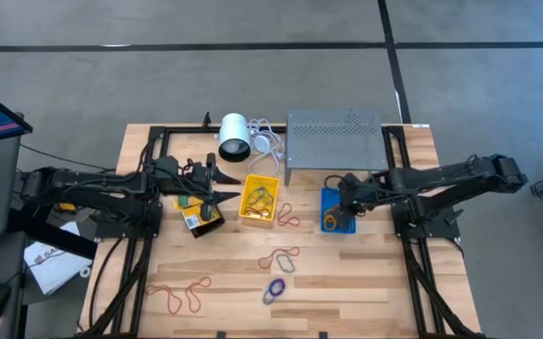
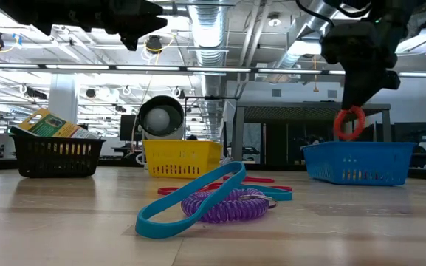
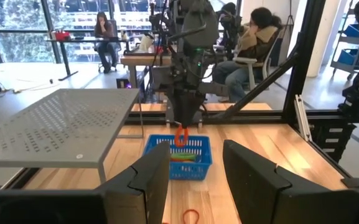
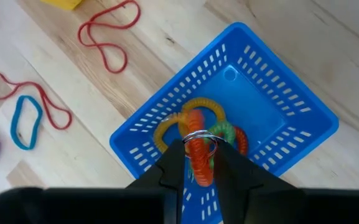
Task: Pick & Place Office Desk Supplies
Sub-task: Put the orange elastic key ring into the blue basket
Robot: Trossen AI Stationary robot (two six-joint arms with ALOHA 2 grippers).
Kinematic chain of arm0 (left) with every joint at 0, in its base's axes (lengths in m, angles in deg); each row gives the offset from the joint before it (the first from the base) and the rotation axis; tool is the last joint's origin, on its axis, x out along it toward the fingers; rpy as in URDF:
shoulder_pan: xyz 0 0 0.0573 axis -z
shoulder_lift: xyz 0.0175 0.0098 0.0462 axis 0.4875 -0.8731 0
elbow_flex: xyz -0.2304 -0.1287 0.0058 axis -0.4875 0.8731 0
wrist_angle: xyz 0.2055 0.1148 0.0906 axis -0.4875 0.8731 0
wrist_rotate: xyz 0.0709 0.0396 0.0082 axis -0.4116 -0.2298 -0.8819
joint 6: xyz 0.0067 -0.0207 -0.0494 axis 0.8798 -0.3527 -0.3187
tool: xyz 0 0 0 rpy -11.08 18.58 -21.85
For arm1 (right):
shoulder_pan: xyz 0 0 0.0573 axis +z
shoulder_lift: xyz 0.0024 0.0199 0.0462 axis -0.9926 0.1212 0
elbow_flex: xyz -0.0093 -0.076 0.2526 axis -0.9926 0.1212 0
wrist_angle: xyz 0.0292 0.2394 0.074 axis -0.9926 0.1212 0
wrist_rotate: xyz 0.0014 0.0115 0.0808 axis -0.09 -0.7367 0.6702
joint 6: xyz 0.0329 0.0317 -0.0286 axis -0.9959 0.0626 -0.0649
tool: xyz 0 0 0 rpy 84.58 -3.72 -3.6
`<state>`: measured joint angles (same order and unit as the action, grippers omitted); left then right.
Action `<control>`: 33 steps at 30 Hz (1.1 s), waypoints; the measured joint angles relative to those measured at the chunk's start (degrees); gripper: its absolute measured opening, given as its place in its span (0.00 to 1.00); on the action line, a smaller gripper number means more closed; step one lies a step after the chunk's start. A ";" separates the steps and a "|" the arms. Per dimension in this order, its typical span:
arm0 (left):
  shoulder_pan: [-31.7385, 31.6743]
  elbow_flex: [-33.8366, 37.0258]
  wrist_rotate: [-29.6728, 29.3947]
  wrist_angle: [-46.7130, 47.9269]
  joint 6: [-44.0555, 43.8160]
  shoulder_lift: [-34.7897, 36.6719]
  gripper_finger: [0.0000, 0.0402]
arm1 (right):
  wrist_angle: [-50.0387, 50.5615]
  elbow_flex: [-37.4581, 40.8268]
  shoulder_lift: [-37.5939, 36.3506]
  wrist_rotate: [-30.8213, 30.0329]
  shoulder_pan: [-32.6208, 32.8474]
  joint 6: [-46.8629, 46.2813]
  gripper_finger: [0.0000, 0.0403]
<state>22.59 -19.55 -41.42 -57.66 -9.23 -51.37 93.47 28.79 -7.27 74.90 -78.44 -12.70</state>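
Note:
My right gripper [image 4: 199,163] hovers over the blue bin [image 4: 279,99] at the table's right-middle and is shut on an orange coiled loop [image 2: 349,122]. More coiled loops, orange and green [image 4: 226,132], lie inside that bin. My left gripper [image 1: 226,185] stands open [image 3: 195,177], raised between the black bin [image 1: 200,215], which holds yellow-and-green packets, and the yellow bin [image 1: 259,201], which holds loops. On the wood lie red bands [image 1: 179,292], a blue loop [image 2: 190,199] and a purple coil [image 2: 224,205]. My right gripper pinches the orange coiled loop at its upper part, beside a small metal ring [image 4: 199,142], between its two fingers [image 4: 170,168]. The fingers come from above, pointing down. The loop is lifted clear and hangs below the fingertips [image 2: 349,125], just above the blue bin's rim [image 2: 356,145].
A grey perforated metal stand [image 1: 335,141] sits at the far edge behind the blue bin, with a white cylinder [image 1: 234,137] and its cable to its left. Another red band [image 1: 285,215] lies between the yellow and blue bins. People sit in the room beyond the table [image 3: 257,37].

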 joint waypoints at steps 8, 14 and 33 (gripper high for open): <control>0.02 0.00 0.00 0.26 0.00 0.00 0.36 | 0.28 -0.04 5.85 2.06 0.03 1.34 0.13; 0.02 0.00 0.00 0.30 -0.11 0.00 0.36 | 0.12 -0.04 10.68 3.40 -0.66 3.01 0.13; 0.02 0.00 0.00 0.39 -0.13 0.02 0.36 | 0.02 -0.20 9.34 8.40 -2.58 1.85 0.48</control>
<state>22.61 -19.55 -41.42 -57.27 -9.36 -51.35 93.49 28.60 2.07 83.31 -81.02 -10.85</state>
